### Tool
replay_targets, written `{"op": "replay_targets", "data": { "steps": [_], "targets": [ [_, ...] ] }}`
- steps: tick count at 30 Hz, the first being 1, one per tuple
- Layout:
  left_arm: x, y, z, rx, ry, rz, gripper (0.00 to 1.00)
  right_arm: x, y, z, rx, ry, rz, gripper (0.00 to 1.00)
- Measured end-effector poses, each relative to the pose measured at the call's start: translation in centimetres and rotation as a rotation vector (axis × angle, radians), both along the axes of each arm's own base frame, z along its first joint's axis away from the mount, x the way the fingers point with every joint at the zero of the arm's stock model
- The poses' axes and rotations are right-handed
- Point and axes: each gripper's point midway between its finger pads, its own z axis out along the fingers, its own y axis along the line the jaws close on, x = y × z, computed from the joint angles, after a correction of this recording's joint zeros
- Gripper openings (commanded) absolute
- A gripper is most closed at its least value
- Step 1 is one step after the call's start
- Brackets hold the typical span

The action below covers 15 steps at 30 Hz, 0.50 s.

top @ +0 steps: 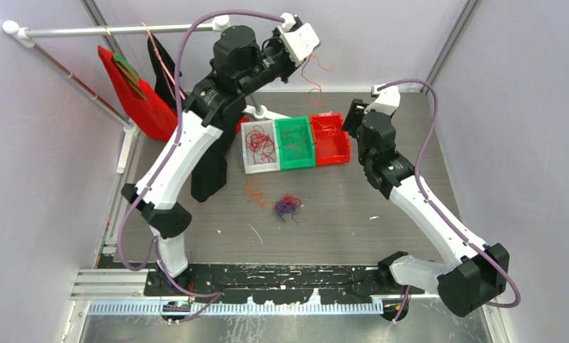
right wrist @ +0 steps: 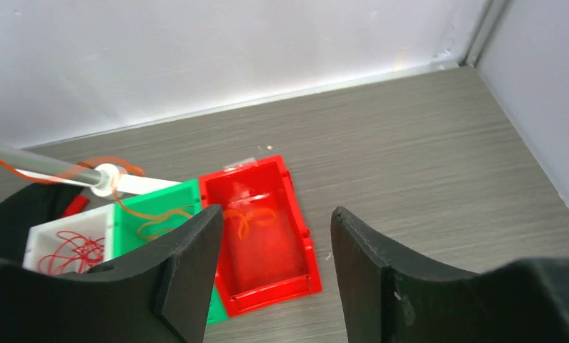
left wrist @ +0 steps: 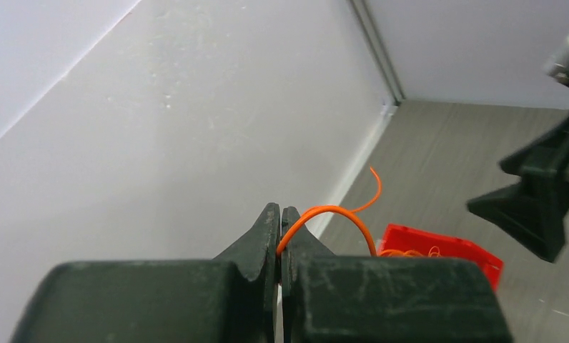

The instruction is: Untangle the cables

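Between the left fingers (left wrist: 264, 239), pressed flat together, pinches one orange cable (left wrist: 332, 209). Leaves the pinch just below the fingertips, arches up and to the right, then passes down behind the gripper body, in line with the red bin (left wrist: 475, 250) on the table below. From the top camera: left gripper (top: 307, 39) raised high near the back wall, well above the bins, with the orange cable trailing down from it.

Holds the right fingers (right wrist: 196, 264) moderately wide apart, with nothing between them. Keeps the right gripper (right wrist: 276, 213) above the table near the red bin, clear of its contents. Frames a loose orange strand (right wrist: 249, 214) on the bin floor, partly in the gap between the fingers.

In a row from the red bin, side by side:
- green bin (right wrist: 153, 191), with thin orange loops (right wrist: 156, 221) inside;
- white bin (right wrist: 67, 230), with a red cable clump (right wrist: 71, 251) inside.

On the table (top: 382, 200) in front of the bins, well apart from both grippers: a purple-and-red clump (top: 287, 206) and, just to its left, a faint orange clump (top: 253, 191).
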Motion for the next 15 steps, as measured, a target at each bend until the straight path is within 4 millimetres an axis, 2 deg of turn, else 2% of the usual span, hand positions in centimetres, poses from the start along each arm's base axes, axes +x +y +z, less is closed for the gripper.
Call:
{"op": "replay_targets", "data": {
  "steps": [4,8,15],
  "targets": [
    [2.6,-0.7,0.2,-0.005,-0.048,0.042,0.00,0.1,-1.9,-2.2,0.006,0.046,-0.057,0.61],
    [4.4,-0.8,-0.5,0.004,-0.069,0.079,0.00,0.0,-2.8,-4.3,0.011,0.088,-0.082,0.60],
    [7.1,0.6,0.0,-0.035,-0.125,0.161,0.00,0.0,-2.3,-4.8,0.053,0.094,-0.071,0.56]
  ]
}}
